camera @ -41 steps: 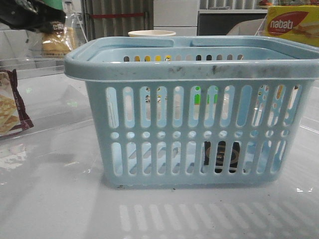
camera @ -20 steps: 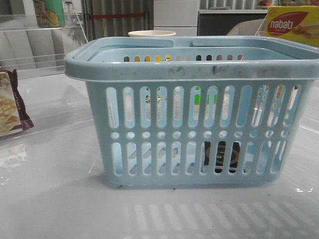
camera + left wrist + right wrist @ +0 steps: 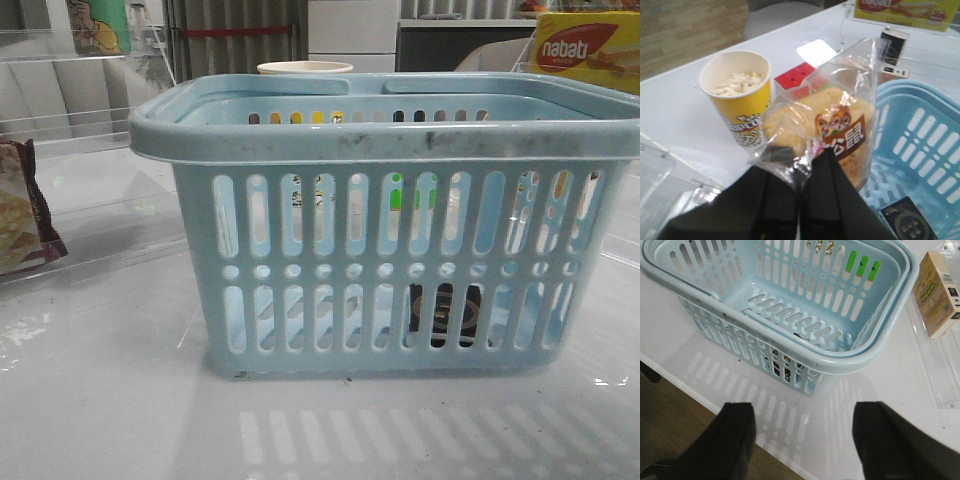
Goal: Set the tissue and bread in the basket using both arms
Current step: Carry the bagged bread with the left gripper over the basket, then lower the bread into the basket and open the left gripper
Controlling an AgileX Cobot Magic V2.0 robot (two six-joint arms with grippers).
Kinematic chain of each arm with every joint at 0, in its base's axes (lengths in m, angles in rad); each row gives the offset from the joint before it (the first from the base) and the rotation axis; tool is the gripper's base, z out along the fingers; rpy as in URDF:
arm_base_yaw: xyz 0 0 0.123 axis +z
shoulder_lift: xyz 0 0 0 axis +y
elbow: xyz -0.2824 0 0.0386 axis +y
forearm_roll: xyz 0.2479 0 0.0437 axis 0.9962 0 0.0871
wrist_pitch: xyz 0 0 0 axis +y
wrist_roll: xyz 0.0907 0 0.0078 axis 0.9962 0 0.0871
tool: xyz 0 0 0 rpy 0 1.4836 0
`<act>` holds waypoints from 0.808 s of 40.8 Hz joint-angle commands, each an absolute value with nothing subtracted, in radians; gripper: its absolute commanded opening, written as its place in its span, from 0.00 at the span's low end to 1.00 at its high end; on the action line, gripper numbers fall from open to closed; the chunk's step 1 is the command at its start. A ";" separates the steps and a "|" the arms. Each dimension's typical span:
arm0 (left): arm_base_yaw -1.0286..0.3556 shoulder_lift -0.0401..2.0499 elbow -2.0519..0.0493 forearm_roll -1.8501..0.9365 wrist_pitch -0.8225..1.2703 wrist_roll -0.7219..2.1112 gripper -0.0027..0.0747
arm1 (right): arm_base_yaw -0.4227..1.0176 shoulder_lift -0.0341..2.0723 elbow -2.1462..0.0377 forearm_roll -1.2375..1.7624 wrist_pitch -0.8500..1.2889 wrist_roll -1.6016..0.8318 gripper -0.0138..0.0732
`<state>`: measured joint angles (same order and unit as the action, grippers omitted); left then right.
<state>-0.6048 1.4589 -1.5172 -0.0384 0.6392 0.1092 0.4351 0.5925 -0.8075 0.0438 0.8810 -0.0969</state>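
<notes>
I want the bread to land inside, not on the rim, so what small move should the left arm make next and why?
Probably carry it a little farther over the basket before opening. The left gripper pinches the bread bag's edge, the bag hangs well above the rim, and the tissue already lies in the basket.

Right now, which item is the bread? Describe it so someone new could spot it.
Start at the big light blue basket. Well above its rim, the left gripper pinches the top of a clear, shiny bag of golden-brown bread with a squirrel label. The yellow popcorn cup beside it is an open paper cup, not a bag.
</notes>
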 commanded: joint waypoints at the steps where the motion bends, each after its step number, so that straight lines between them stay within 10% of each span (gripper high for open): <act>1: -0.648 1.473 -1.545 -0.047 0.572 0.106 0.15 | 0.435 0.594 -0.833 0.034 0.810 -0.105 0.77; 20: -0.741 1.707 -1.545 -0.048 0.610 0.106 0.16 | 0.435 0.594 -0.833 0.034 0.810 -0.105 0.77; 33: -0.741 1.718 -1.549 -0.048 0.620 0.106 0.55 | 0.435 0.594 -0.833 0.034 0.810 -0.105 0.77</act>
